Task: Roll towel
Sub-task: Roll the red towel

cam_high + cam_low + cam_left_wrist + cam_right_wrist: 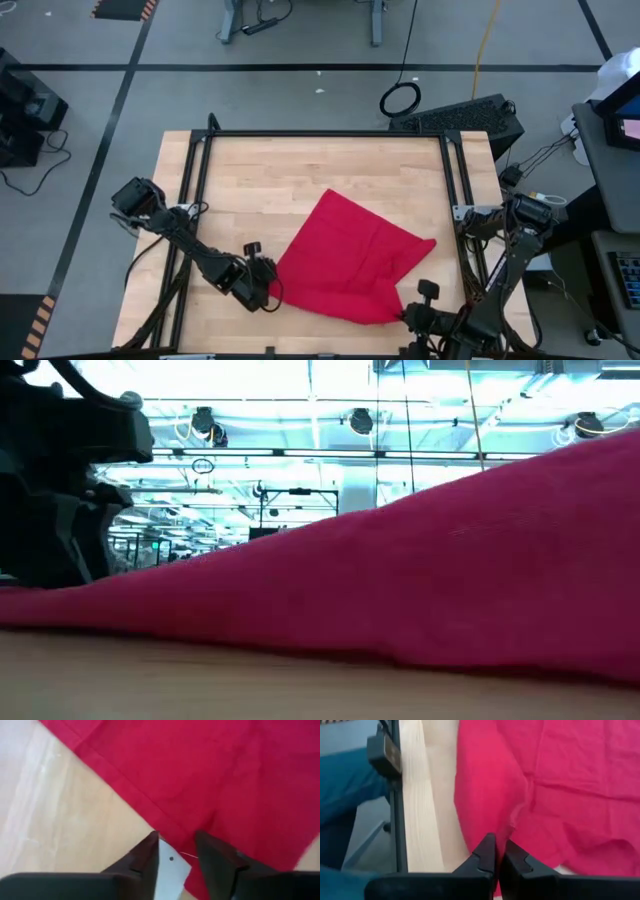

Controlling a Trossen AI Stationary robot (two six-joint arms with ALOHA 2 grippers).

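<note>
While overhead hides it, wrist view shows towel's (210, 775) white tag (170, 870).

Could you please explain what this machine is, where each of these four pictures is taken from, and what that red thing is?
It is a robot with two dark arms at a wooden table. One picture looks straight down, one looks level across the tabletop, and two come from cameras on the wrists. A red towel lies spread on the table. The left claw sits at the towel's corner by its white tag, its fingers apart around the edge. The right claw is shut at the towel's opposite edge; whether it pinches cloth is unclear.
</note>
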